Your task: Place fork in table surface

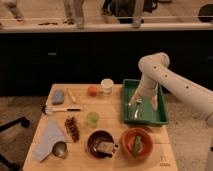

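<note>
One wooden worktop (115, 107) carries one green tray (161, 120), one dark bowl (100, 144), one orange bowl (136, 143), one white cup (106, 86), one green cup (92, 118), one black-handled utensil (60, 109), one blue-grey cloth (49, 139), one reddish fruit (92, 90) and one fork (136, 113). The single white arm (170, 82) is cut off at the right edge and covers part of the tray's far side. What sits in the two bowls is hard to make out, and the fork shows only as a pale sliver, its tines unreadable. The pincer (135, 103) hangs down above the tray, roughly over its middle, fingers spread wide and holding nothing. The fork lies on the tray floor beneath and in front of the pincer's tips, not on the bare worktop. They do not touch.
</note>
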`<state>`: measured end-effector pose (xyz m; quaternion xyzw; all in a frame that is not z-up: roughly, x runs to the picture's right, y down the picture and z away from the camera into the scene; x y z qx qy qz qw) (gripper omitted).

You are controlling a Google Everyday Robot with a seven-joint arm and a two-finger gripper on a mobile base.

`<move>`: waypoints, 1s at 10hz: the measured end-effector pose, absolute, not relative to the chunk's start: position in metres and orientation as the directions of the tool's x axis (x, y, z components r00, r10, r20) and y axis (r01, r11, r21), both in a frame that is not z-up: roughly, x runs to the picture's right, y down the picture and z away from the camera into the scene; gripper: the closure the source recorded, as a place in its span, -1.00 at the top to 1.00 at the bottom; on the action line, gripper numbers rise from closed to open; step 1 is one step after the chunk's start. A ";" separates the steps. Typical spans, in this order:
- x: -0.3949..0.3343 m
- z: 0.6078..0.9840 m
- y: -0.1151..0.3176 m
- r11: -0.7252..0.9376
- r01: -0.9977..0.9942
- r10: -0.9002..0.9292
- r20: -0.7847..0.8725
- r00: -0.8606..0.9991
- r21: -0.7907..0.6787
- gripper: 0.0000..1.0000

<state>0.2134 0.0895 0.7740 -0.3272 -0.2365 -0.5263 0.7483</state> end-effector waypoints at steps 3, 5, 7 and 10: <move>0.218 0.796 0.094 0.169 0.964 -0.604 0.751 0.267 -0.207 0.60; 0.220 0.802 0.093 0.164 0.964 -0.603 0.751 0.267 -0.211 0.60; 0.220 0.802 0.093 0.164 0.964 -0.603 0.751 0.267 -0.212 0.60; 0.220 0.802 0.093 0.164 0.963 -0.604 0.751 0.268 -0.212 0.60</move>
